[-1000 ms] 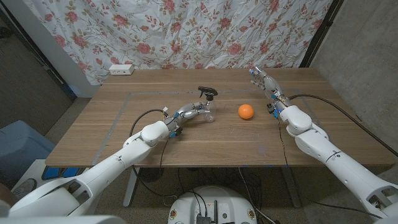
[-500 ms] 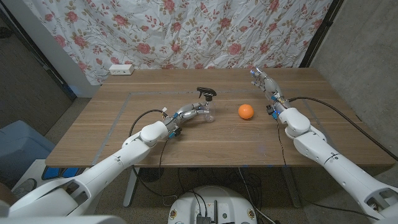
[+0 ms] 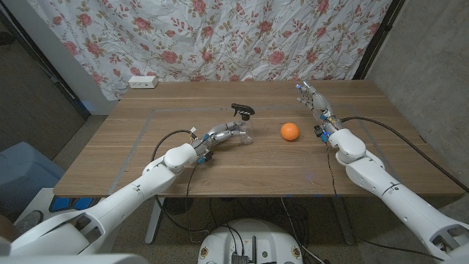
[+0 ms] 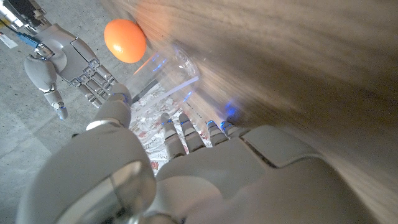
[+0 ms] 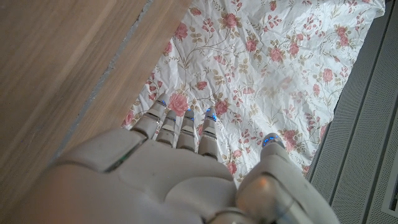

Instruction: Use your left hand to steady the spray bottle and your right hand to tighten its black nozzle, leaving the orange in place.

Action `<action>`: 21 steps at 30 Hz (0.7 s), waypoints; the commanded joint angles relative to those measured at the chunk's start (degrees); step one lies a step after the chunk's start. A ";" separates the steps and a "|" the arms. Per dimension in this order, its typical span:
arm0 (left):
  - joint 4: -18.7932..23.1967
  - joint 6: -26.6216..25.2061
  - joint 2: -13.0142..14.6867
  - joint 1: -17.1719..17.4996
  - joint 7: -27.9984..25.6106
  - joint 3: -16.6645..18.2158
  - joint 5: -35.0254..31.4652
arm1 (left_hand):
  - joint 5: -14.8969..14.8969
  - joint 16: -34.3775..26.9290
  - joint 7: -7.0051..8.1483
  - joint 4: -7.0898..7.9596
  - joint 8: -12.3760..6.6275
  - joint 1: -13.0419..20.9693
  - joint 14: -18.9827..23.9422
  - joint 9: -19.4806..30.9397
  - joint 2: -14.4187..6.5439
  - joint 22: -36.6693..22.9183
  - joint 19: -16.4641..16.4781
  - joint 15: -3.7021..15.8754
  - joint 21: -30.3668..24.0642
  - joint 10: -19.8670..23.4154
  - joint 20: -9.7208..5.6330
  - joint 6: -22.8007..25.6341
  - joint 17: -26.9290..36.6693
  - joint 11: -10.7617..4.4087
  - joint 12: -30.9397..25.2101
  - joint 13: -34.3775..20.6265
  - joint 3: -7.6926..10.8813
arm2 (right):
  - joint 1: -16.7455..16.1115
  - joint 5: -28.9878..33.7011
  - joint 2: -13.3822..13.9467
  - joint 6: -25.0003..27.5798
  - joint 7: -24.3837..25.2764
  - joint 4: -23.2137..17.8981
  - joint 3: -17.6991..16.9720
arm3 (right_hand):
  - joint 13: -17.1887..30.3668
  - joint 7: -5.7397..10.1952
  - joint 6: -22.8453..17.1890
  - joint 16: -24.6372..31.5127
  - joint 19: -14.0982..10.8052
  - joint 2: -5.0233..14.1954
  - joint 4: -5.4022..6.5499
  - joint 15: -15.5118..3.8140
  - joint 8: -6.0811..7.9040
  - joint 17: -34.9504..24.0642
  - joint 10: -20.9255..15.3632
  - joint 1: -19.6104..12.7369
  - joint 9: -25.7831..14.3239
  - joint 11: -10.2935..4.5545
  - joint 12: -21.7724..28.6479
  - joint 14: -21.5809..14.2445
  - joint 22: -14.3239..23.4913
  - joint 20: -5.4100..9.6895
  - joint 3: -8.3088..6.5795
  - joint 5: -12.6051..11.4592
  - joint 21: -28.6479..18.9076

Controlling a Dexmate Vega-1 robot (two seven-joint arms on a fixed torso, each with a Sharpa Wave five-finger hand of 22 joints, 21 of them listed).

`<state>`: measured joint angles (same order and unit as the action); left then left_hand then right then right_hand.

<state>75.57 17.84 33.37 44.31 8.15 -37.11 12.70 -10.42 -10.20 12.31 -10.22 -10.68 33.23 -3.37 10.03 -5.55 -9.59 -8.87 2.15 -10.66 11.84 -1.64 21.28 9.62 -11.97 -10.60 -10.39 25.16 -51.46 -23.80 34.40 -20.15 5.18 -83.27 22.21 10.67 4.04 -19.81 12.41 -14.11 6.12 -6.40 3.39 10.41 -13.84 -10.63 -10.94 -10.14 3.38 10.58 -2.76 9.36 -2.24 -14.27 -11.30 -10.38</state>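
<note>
1. The bottle stood upright near the table's centre, its black nozzle on top; the orange lay just beside it at 3 o'clock, apart from it.
2. The left hand was at the bottle's 9 o'clock side, with fingers reaching round the clear body; in the left wrist view the fingers lay against the bottle, but a firm grip could not be confirmed.
3. The right hand was held well apart from the bottle, at 2 o'clock beyond the orange, empty, with its fingers spread; the right wrist view showed the fingers extended and holding nothing.
4. The step in hand was judged to be the steadying of the bottle; tightening was not yet begun.
5. For the next move, the right hand would need to be carried towards 9 o'clock, above the orange, and closed on the nozzle for turning. The orange was to be left untouched.
</note>
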 commanded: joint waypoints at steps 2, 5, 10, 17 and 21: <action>0.38 -0.42 0.41 0.18 0.10 0.25 0.24 | -0.31 -0.11 -0.01 -0.41 0.42 0.61 -0.21 0.26 1.31 -0.19 0.13 2.50 -0.17 -1.05 0.19 -1.48 0.09 -0.20 0.09 0.01 0.33 | -0.31 -0.21 -0.25 0.59 0.36 -0.13 0.10 | 0.03 0.24 0.43 -0.18 0.05 0.46 -0.09 0.63 0.05 0.08 0.28 -0.07 -0.12 0.36 0.10 0.01 0.14 -0.22 -0.26 -0.18 -0.16; 0.41 -0.64 0.48 0.11 0.18 0.25 0.27 | -0.33 -0.08 0.04 -0.46 0.40 0.72 -0.30 0.26 1.66 -0.19 0.21 2.42 -0.18 -1.20 0.18 -1.75 0.09 -0.20 0.08 0.02 0.31 | -0.41 0.10 0.02 1.30 0.65 -0.48 0.21 | 0.03 0.30 0.42 -0.18 0.05 0.48 -0.11 0.68 0.07 0.09 0.28 -0.07 -0.12 0.42 0.12 0.01 0.14 -0.26 -0.28 -0.17 -0.16; 0.27 -0.84 0.48 0.17 0.58 0.39 0.93 | -0.39 -0.12 0.10 -0.56 0.49 1.02 -0.31 0.25 2.66 -0.17 0.24 2.38 -0.16 -1.55 0.22 -2.75 0.11 -0.19 0.04 0.02 0.22 | -0.76 -0.03 0.19 1.81 0.97 -0.86 0.11 | 0.03 0.48 0.34 -0.18 0.07 0.49 -0.14 0.77 0.13 0.11 0.33 -0.06 -0.11 0.49 0.15 0.08 0.13 -0.26 -0.31 -0.16 -0.16; -0.53 -1.11 0.41 -0.62 1.76 0.21 1.35 | -0.54 0.02 0.04 -0.53 0.65 1.78 -1.00 0.24 4.29 -0.17 0.13 2.04 -0.07 -2.66 0.35 -5.11 0.14 -0.18 0.11 0.03 0.17 | -0.39 0.24 -0.19 1.80 1.18 -0.46 0.38 | 0.03 0.72 0.36 -0.15 0.10 0.50 -0.24 0.91 0.16 0.15 0.40 -0.06 -0.10 0.41 0.21 0.08 0.13 -0.28 -0.37 -0.14 -0.17; -1.32 -0.97 0.22 -1.38 2.54 0.02 1.41 | -0.62 0.08 -0.06 -0.44 0.66 2.36 -1.60 0.22 5.38 -0.18 -0.06 1.83 -0.01 -3.37 0.35 -6.95 0.16 0.08 0.05 0.04 0.17 | -0.30 0.30 -0.16 2.02 1.15 -0.43 0.48 | 0.03 0.82 0.29 -0.12 0.09 0.48 -0.27 0.91 0.19 0.16 0.40 -0.05 -0.10 0.43 0.24 0.04 0.13 -0.33 -0.38 -0.13 -0.17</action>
<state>75.55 17.03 33.79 44.14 9.18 -36.86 13.61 -10.69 -10.20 12.29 -10.44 -10.16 35.50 -4.25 10.13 -1.00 -9.60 -8.75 1.93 -10.66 8.87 -1.82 15.07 9.63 -11.86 -10.59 -10.40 25.40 -51.96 -23.78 34.38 -18.62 6.07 -83.80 22.39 10.67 4.42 -19.42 12.41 -14.11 6.12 -6.56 3.70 10.41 -13.57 -10.32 -10.94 -10.14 3.69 10.58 -2.45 9.36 -2.24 -14.43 -11.30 -10.38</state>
